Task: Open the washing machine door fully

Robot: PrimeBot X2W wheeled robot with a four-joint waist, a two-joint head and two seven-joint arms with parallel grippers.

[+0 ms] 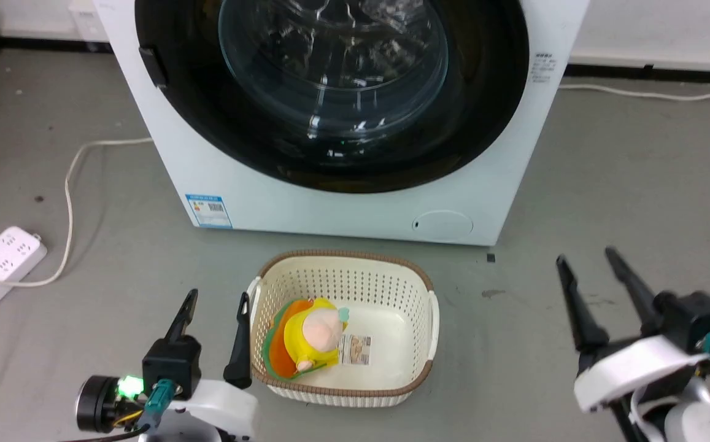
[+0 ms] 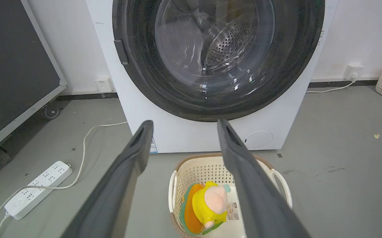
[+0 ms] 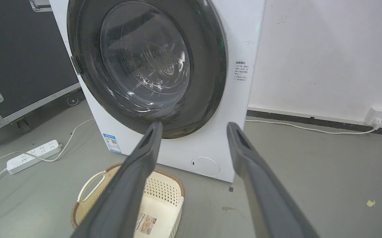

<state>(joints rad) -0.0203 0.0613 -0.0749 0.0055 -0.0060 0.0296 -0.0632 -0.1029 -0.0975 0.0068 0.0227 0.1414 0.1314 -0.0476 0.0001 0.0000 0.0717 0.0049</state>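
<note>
1. The washing machine door is shut, lying flush in the front of the washing machine; its glossy black ring spans nearly the full width of the white cabinet; the perforated drum shows through the glass bowl, and no gap opens along the rim in any view.
2. A small dark tab sits on the door's left rim; this is probably the pull point, which would put the hinge on the opposite side, though no hinge is visible.
3. The left gripper is held level well above the floor, higher than the basket; its fingers are spread wide and hold nothing; they point toward the machine, well apart from the door.
4. The right gripper is likewise spread wide and empty; it sits out to the right of the basket over bare floor, also well short of the machine; both arms are moving.
5. The basket stands on the floor just in front of the machine, below the door, with a yellow plush toy lying in it; it is likely staged there for loading, so any reach to the door has to pass over or around it.
6. The task looks barely started; the left gripper is on the tab's side, so it seems the natural one to rise and hook the tab; the slick rim offers little purchase, so a finger could slip off.
</note>
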